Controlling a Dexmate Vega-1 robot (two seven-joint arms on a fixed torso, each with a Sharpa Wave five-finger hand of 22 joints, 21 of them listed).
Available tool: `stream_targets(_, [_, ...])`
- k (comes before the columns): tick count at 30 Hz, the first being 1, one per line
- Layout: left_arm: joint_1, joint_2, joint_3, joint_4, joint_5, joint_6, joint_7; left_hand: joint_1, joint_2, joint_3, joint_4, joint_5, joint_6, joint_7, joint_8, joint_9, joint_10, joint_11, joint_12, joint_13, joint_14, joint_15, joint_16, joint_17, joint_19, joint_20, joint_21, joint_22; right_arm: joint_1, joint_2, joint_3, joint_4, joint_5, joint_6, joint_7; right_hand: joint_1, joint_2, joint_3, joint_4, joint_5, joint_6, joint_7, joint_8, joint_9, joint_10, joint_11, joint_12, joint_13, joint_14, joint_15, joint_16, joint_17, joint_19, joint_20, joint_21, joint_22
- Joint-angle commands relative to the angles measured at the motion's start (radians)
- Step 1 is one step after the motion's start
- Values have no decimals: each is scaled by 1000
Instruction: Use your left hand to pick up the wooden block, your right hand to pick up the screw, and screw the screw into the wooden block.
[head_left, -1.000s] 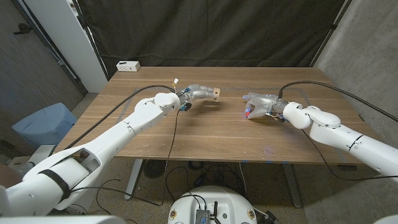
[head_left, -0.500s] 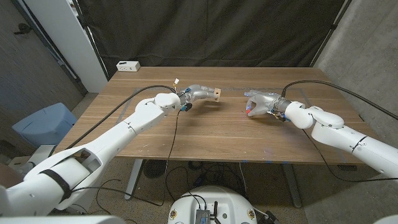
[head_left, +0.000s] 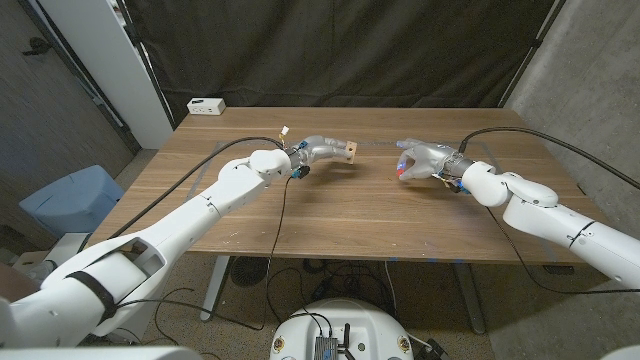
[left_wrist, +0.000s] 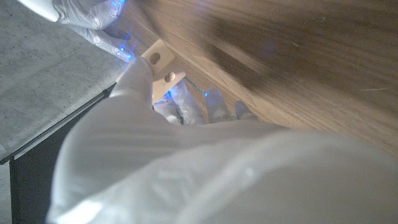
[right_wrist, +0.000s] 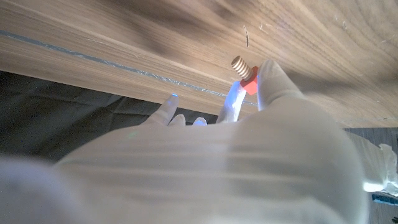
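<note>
Two hands hang over the middle of the desk (head_left: 330, 215), toward its far edge. Left hand (head_left: 318, 151) has its fingers clamped on the wooden block (head_left: 347, 151), holes showing. Right hand (head_left: 420, 160), well apart from it, pinches the red-headed screw (right_wrist: 244, 70), its threaded tip poking out. A white box (head_left: 206, 105) sits at the far left corner.

Black curtain (head_left: 340, 50), concrete wall (head_left: 590, 70), wooden table (head_left: 340, 215)
</note>
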Motion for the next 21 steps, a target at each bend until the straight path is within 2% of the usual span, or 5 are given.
stream_targets(1, [3,-1,-1,8,4,-22,-10,-2,7,-1,3,5,4,-1,4,5,-5,1,-2,1,4,-45,4,2,-2,-1,4,3,-38,3,36,-30,43,-35,-64,-1,-3,7,1,-4,9,-2,7,5,8,-2,4,2,6,-42,6,2,6,4,4,3])
stream_targets(21, [6,-12,-5,14,12,-48,2,-6,5,-4,4,4,-4,-8,1,5,-13,1,-7,-6,3,-44,4,2,-1,-2,4,3,-141,33,144,-140,200,-124,-192,-8,-1,10,3,-5,22,7,29,17,30,9,7,3,5,-28,6,3,5,9,3,3])
